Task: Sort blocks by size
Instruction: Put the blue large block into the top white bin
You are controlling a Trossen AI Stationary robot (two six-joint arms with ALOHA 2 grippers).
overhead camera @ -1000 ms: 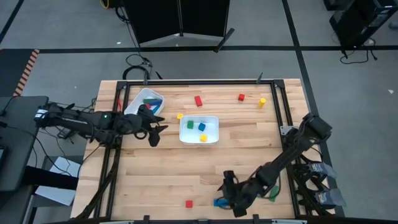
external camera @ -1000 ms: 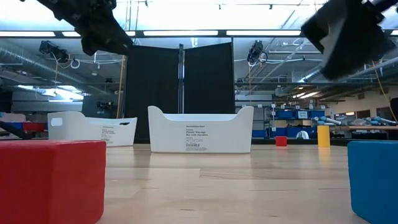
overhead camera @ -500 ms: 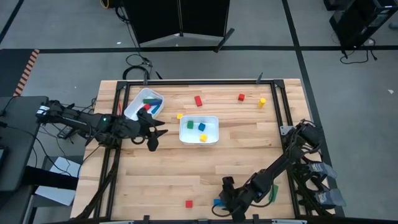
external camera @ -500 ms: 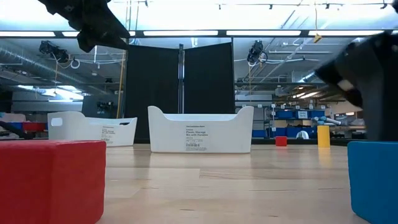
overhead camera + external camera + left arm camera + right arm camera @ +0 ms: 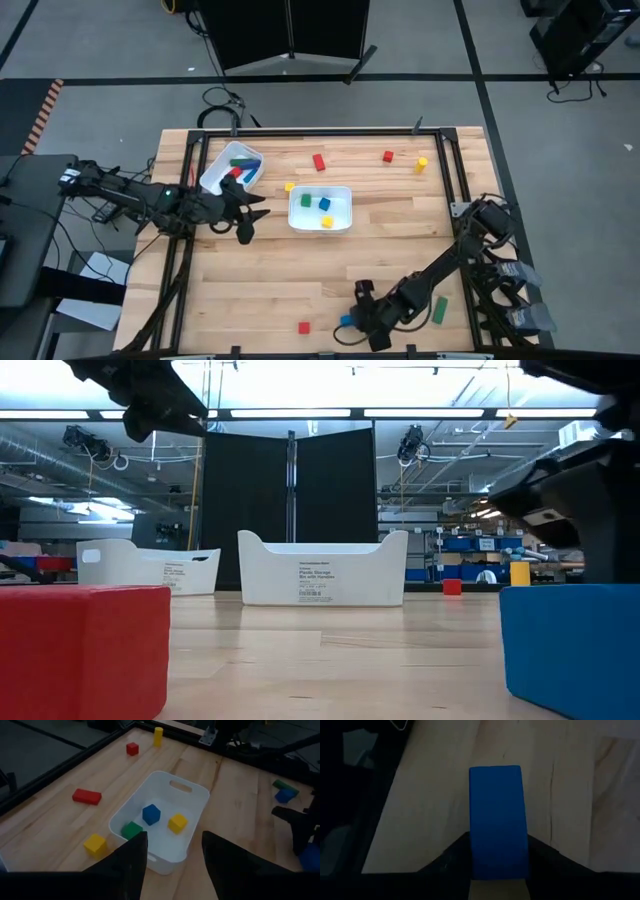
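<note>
At the table's near edge a blue block (image 5: 346, 322) lies on the wood, and my right gripper (image 5: 356, 320) is shut on it; the right wrist view shows the block (image 5: 497, 815) between the two dark fingers. My left gripper (image 5: 250, 214) hangs open and holds nothing, above the table between two white trays. One tray (image 5: 222, 178) holds green, blue and red bars. The other tray (image 5: 340, 190) holds green, blue and yellow cubes. Loose blocks lie around: a red bar (image 5: 319, 161), a red cube (image 5: 387, 156), a yellow piece (image 5: 422, 164), a yellow cube (image 5: 289, 186). My right gripper pinches the blue block between its two fingers, one on each of two opposite side faces (image 5: 472, 845). The fingers slant down at it from the table's right side. The block's underside rests on the table (image 5: 570, 695).
A red cube (image 5: 303, 327) sits near the front edge, left of the blue block, and looms large in the low view (image 5: 85, 650). A green bar (image 5: 439, 310) lies beside my right arm. A dark metal frame (image 5: 455, 170) borders the table.
My right gripper has sunk toward the table at the near edge and shut on the blue block, which has slid slightly toward the table's left and stays on the wood.
</note>
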